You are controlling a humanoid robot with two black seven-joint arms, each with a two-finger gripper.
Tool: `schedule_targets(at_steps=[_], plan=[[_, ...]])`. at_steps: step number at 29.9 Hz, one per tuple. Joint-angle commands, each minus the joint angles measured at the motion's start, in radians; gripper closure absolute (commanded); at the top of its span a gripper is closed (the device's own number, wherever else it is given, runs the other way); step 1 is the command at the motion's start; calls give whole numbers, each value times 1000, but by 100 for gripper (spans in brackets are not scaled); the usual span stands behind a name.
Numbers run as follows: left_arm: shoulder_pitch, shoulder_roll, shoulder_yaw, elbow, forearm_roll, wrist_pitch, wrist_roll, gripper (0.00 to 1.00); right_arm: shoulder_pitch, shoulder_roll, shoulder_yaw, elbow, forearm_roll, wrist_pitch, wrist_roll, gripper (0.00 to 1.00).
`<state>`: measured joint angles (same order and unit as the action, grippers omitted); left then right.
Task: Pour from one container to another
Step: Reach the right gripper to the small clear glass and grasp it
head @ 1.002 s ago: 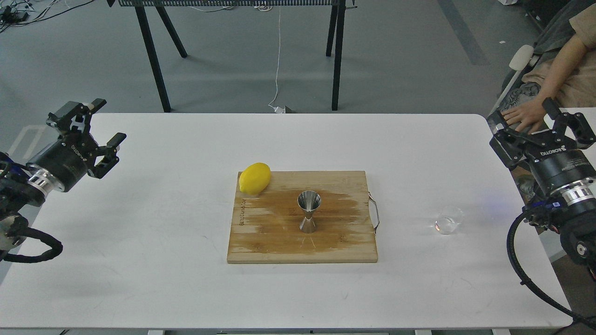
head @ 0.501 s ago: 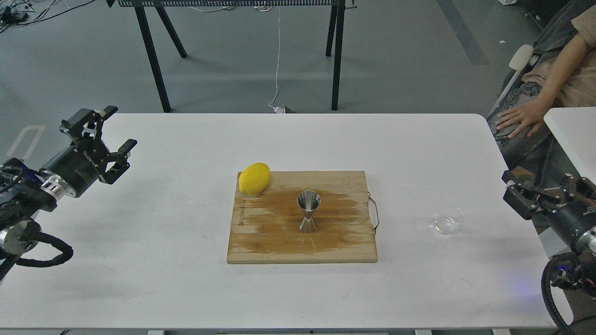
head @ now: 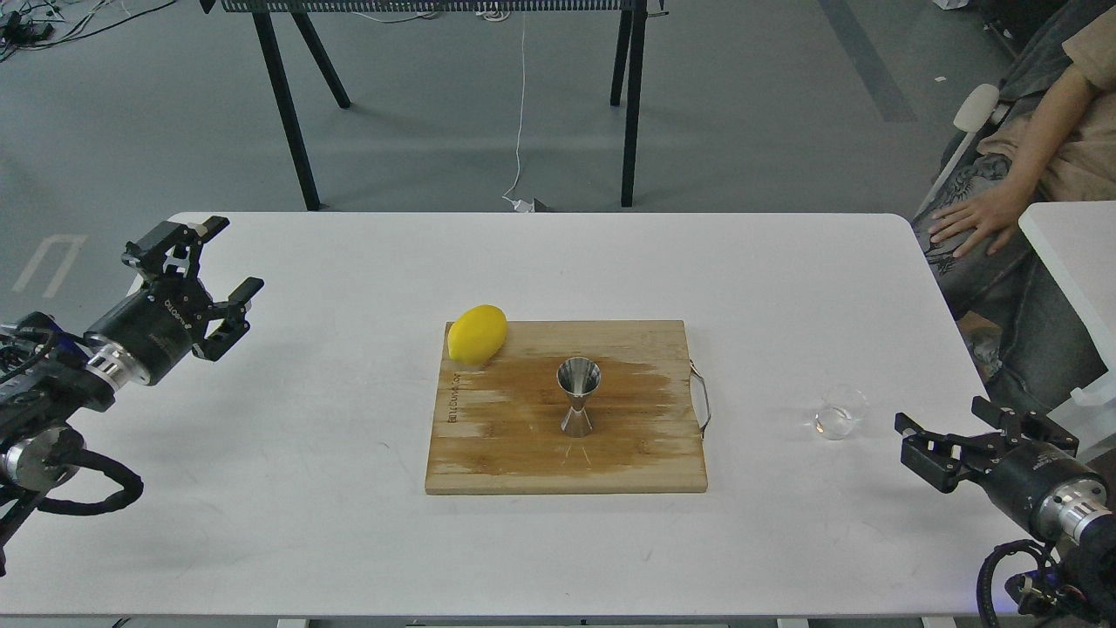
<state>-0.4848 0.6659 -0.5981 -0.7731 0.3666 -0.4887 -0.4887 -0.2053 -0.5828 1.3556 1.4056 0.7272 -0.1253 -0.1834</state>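
The steel hourglass jigger [head: 579,398] stands upright in the middle of the wooden cutting board [head: 488,453]. A small clear glass tumbler [head: 840,412] sits on the white table, right of the board. My right gripper [head: 946,436] hovers low to the right of and slightly below the tumbler, open and empty, fingers pointing left. Over the table's left edge my left gripper [head: 231,257] is open too, holding nothing, far from both vessels.
A yellow lemon [head: 477,334] rests on the board's far left corner. The board has a metal handle [head: 703,399] on its right side. A seated person's hand [head: 968,223] lies beyond the table's right edge. A black-legged stand [head: 288,113] is behind the table.
My right gripper dropped from high at the right edge to a low hover near the tumbler. My left gripper lowered and shifted slightly right. Both stayed open.
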Motion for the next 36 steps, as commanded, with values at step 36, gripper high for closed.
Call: schedule_targets(at_steps=[36], plan=[[28,-5,8,5,-2,0,0,8,262,207,-118,-232,-190,-125,1,1]])
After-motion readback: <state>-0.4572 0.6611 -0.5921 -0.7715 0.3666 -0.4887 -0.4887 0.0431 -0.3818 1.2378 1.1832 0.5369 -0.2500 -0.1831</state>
